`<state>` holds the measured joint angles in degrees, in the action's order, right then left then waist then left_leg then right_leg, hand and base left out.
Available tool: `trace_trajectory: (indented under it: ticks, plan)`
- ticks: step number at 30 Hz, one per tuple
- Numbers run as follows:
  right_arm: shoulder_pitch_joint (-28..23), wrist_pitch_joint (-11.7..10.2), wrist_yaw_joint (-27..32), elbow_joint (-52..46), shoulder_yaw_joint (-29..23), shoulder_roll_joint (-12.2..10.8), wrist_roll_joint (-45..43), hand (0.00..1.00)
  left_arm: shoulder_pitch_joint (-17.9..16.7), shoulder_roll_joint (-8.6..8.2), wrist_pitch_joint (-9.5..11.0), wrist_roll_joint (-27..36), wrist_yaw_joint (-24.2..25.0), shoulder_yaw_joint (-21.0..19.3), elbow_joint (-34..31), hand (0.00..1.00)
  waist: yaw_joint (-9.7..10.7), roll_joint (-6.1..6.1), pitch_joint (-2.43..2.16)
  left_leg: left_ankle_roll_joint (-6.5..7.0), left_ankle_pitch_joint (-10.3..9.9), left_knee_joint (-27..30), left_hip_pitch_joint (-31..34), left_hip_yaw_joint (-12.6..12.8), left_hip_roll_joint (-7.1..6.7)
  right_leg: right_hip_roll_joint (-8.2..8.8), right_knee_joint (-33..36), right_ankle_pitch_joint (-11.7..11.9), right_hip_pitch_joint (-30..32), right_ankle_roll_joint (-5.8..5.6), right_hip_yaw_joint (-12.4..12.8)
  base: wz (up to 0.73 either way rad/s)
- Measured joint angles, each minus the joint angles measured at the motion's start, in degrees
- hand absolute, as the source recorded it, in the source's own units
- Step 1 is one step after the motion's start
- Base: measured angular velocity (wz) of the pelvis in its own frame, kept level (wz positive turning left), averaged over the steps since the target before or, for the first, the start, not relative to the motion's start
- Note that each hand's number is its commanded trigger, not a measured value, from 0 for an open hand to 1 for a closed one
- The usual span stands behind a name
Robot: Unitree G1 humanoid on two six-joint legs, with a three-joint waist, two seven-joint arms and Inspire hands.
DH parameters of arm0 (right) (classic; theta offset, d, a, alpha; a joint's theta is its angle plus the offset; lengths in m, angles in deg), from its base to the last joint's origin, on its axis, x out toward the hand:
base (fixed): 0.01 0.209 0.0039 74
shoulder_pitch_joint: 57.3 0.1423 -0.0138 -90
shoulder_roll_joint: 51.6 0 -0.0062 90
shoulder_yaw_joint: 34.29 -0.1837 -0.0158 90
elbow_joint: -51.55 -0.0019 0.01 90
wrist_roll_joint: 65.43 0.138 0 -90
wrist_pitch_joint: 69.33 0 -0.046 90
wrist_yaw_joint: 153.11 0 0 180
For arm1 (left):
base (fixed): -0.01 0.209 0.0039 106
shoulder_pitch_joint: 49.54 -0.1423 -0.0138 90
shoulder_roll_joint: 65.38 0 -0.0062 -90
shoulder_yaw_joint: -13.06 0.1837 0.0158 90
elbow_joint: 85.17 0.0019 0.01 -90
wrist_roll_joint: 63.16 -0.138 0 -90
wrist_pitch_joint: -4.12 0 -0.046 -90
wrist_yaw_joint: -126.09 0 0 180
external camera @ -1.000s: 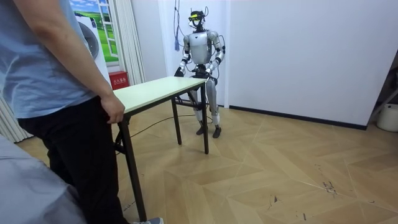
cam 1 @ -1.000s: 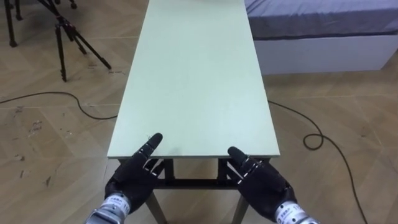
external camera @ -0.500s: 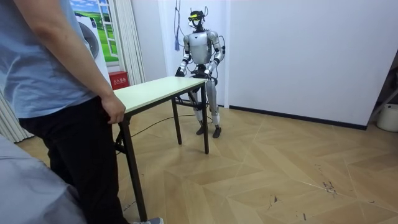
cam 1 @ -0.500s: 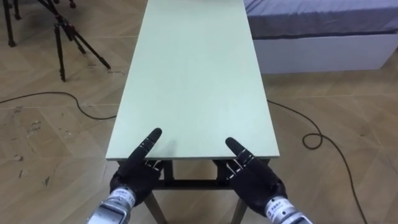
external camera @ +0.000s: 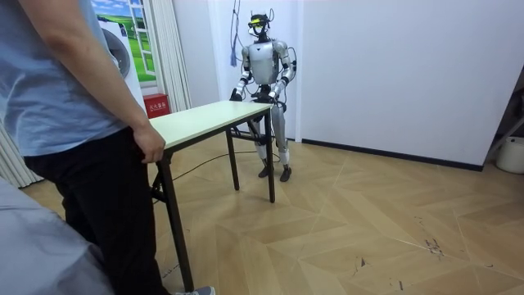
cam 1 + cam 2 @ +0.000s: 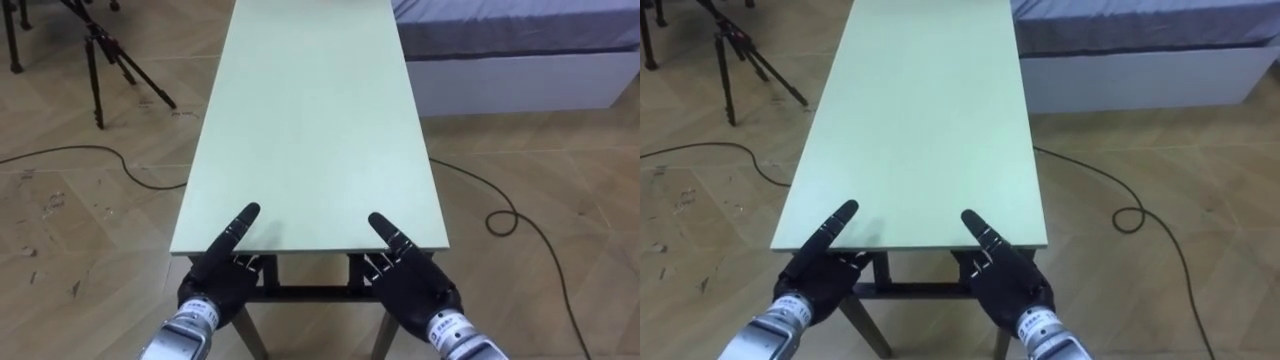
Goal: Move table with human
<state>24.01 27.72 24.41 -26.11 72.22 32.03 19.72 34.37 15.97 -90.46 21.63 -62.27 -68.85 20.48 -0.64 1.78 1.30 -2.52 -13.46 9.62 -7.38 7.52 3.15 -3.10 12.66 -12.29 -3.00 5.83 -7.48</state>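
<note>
A long pale green table [image 6: 310, 130] with dark legs stretches away from me. I stand at its near short end. My left hand [image 6: 215, 280] is open around the end's left part, thumb flat on top and fingers beneath the edge. My right hand [image 6: 415, 285] is open around the right part the same way. In the room view a person at the room view's left stands at the table's [image 5: 205, 119] other end, one hand [image 5: 150, 141] curled over its corner. All the table's legs stand on the floor.
A black tripod [image 6: 110, 50] stands on the wooden floor left of the table. A low bed [image 6: 510, 50] with a grey cover lies to its far right. In the room view a white wall is close behind me, and open floor [image 5: 368, 221] lies to the room view's right.
Both my thumbs have slid a little farther onto the tabletop. The table and the person have not moved.
</note>
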Motion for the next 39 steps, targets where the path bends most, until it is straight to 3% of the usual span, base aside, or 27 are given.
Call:
trace_trajectory:
  ticks: [2,5,6,7,8,16,22,27,39]
  plan:
    - [0.1,0.0,0.5,0.0,-0.8,-1.4,1.5,0.0,0.0,-0.66,0.0,0.1,-0.1,-0.9,0.0,0.0,0.2,0.22,0.08,0.13,0.1,0.0,0.1,0.0,-0.05,0.0,-0.1,0.0,0.1,0.0,0.3,-0.04]
    - [0.1,0.0,1.2,-0.2,-1.2,-1.6,3.4,0.0,0.0,-1.49,0.1,0.2,-0.2,-1.3,0.1,0.0,0.2,0.33,0.09,0.16,0.1,0.0,0.0,0.0,-0.13,0.05,-0.1,0.0,0.0,0.0,0.3,0.0]
    - [0.1,0.0,1.6,-0.4,-1.4,-1.8,3.9,0.0,0.0,-1.52,0.1,0.2,-0.2,-1.3,0.1,0.13,0.2,0.35,0.09,0.16,0.1,0.0,0.0,0.0,-0.15,0.06,-0.1,0.0,0.1,0.0,0.4,0.0]
    - [0.1,0.0,1.8,-0.5,-1.5,-2.0,4.4,0.0,0.0,-1.52,0.1,0.2,-0.2,-1.4,0.1,0.59,0.2,0.36,0.08,0.17,0.1,0.0,0.0,0.0,-0.16,0.06,-0.1,0.0,0.1,0.0,0.4,0.0]
    - [0.1,0.0,2.4,-0.7,-1.6,-2.3,4.9,1.0,0.0,-1.52,0.1,0.1,-0.2,-1.4,0.1,0.99,0.2,0.4,0.07,0.17,0.1,0.0,0.0,0.0,-0.17,0.05,-0.1,0.0,0.1,0.0,0.4,0.0]
    - [0.1,-0.1,3.0,-1.0,-2.0,-2.7,4.9,1.0,0.0,-1.85,0.1,-0.2,-0.2,-1.5,0.1,1.0,0.2,0.96,-0.08,0.18,0.1,0.0,0.0,0.0,-0.2,0.06,0.0,0.0,0.1,0.0,0.5,0.0]
    - [0.1,-1.9,10.5,-0.9,-2.0,-2.8,4.3,1.0,-0.2,-3.64,-0.6,-4.3,-0.3,-1.0,0.2,1.0,-1.5,1.34,-0.16,0.18,0.1,-0.1,0.4,-0.2,-0.14,0.09,0.1,0.0,0.1,-0.01,-0.1,0.01]
    - [-0.2,-2.4,10.7,-0.9,-1.8,-3.2,2.3,1.0,-1.2,-4.17,-0.9,-7.9,-0.3,-0.9,0.0,1.0,-1.2,1.21,-0.12,0.16,0.1,-0.2,-0.3,-0.1,0.02,-0.03,0.1,0.0,-0.8,-0.01,0.3,0.01]
    - [-0.3,-4.0,10.7,-0.9,-1.8,-3.7,0.9,1.0,-1.2,-4.62,-0.7,-9.1,-0.2,-0.5,-0.3,1.0,-1.4,0.79,0.15,0.16,0.1,-0.5,-0.3,-0.2,0.08,0.12,0.0,0.0,-0.6,-0.02,-0.3,0.0]
